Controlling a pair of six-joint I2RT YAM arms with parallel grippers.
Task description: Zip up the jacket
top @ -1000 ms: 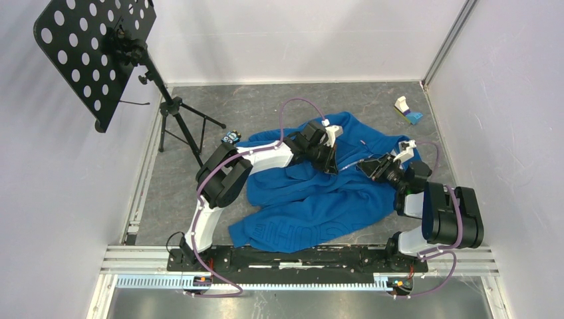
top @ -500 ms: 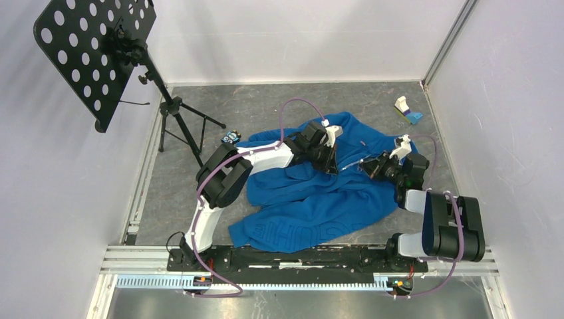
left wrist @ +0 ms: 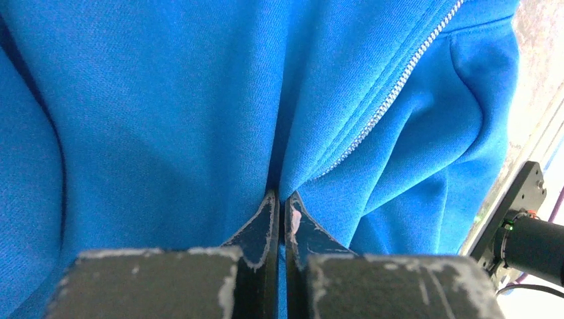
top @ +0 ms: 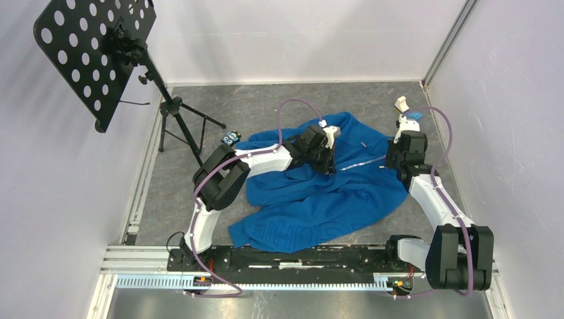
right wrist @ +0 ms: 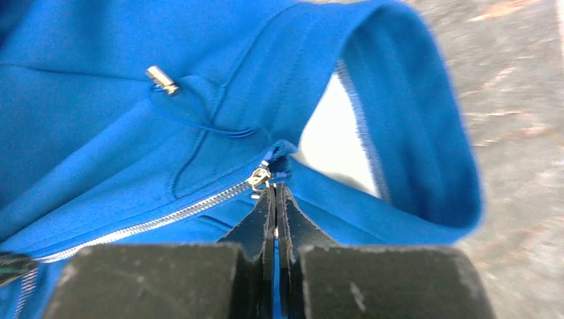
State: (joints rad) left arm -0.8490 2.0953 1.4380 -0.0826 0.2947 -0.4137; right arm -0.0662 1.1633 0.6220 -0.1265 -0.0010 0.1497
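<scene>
The bright blue jacket [top: 312, 193] lies crumpled mid-table. Its silvery zipper [top: 362, 163] runs taut between my two grippers. My left gripper [top: 328, 166] is shut on a fold of jacket fabric [left wrist: 279, 159] beside the zipper teeth [left wrist: 392, 86]. My right gripper [top: 388, 159] is shut on the zipper pull; the slider [right wrist: 259, 178] sits at the collar end, just ahead of the fingertips [right wrist: 266, 212]. The closed zipper [right wrist: 153, 222] trails left from it. The collar [right wrist: 412, 100] stands open with the white lining patch [right wrist: 329, 133] showing. A drawcord tip [right wrist: 161, 78] lies on the fabric.
A black perforated music stand [top: 93, 53] on a tripod [top: 183, 126] stands at the back left. A small blue-black object [top: 231, 138] lies by the jacket's left edge. A white and blue item [top: 407, 111] sits at the back right, close to the right wrist. Walls enclose the table.
My right gripper has moved to the right and back with the zipper pull, stretching out its arm and drawing the zipper closed toward the collar. The left gripper has stayed put on the fabric.
</scene>
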